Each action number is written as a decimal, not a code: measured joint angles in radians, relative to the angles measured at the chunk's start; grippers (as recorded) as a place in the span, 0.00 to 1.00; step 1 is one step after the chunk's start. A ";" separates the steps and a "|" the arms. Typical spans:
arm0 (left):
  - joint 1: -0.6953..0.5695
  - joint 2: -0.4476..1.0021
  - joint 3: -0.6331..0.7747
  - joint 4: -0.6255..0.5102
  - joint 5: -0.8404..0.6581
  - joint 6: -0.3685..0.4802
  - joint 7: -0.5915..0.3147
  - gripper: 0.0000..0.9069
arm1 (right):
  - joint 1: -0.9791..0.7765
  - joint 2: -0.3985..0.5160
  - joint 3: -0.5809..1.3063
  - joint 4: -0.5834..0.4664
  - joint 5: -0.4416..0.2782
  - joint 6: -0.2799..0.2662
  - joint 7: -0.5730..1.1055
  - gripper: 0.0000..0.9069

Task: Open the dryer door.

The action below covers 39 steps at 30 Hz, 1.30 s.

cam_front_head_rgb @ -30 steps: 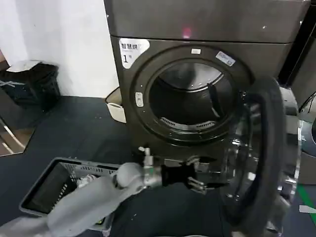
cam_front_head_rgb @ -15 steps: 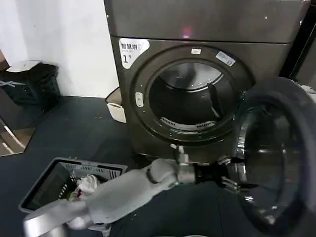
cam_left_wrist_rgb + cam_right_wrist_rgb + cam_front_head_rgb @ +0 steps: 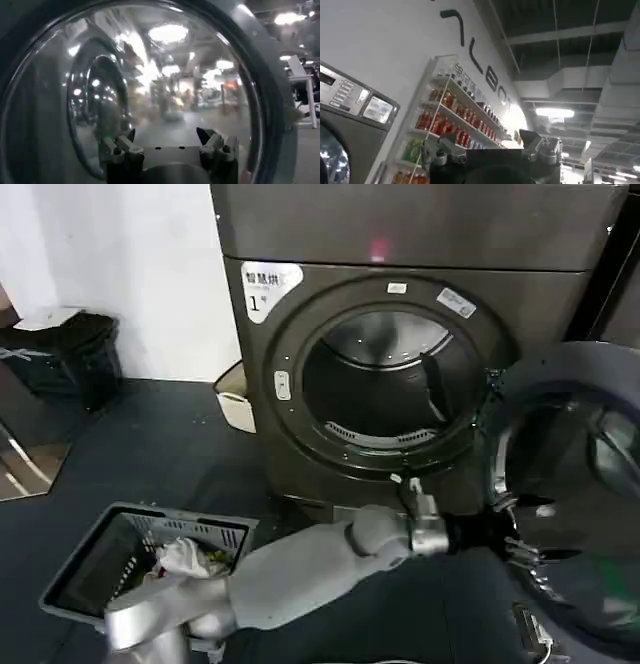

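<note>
- The big dark grey-brown front-loading dryer point(image 3: 400, 364) with the white "1" sticker stands with its round drum opening uncovered.
- The large round dryer door point(image 3: 575, 504), dark glass inside a shiny rim, is swung out to the right of the opening, hinged at the opening's right edge.
- The left gripper point(image 3: 520, 546) reaches across to the door's lower near edge; its fingers point(image 3: 122, 147) are spread apart, right up against the glass point(image 3: 165, 85), gripping nothing.
- Left of the fingers lies bare dark floor point(image 3: 150, 444); a grey plastic laundry basket point(image 3: 140, 569) sits beside the arm's elbow.
- The right gripper point(image 3: 490, 150) points upward toward a shelf of bottles, fingers parted and empty.
</note>
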 joint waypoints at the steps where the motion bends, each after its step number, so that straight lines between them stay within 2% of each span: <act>1: 0.000 -0.010 0.000 0.007 0.004 -0.003 -0.007 1.00 | 0.000 0.000 0.000 0.001 0.000 0.000 -0.001 1.00; 12: -0.004 -0.124 -0.018 0.103 0.037 -0.026 -0.115 1.00 | 0.000 -0.002 -0.002 -0.004 -0.002 0.003 -0.009 1.00; 16: -0.007 -0.124 -0.015 0.138 0.074 -0.064 -0.179 1.00 | 0.002 -0.003 -0.004 -0.006 -0.002 0.003 -0.009 1.00; 23: -0.015 -0.123 -0.010 0.185 0.134 -0.064 -0.266 1.00 | 0.008 -0.005 -0.013 -0.005 -0.004 -0.002 -0.003 1.00; 30: -0.030 -0.123 -0.017 0.204 0.138 -0.071 -0.270 1.00 | 0.010 -0.008 -0.018 -0.005 -0.004 0.000 -0.006 1.00; 39: -0.014 -0.123 -0.028 0.157 0.118 -0.149 -0.233 1.00 | 0.009 -0.016 -0.015 -0.015 -0.004 0.003 -0.008 1.00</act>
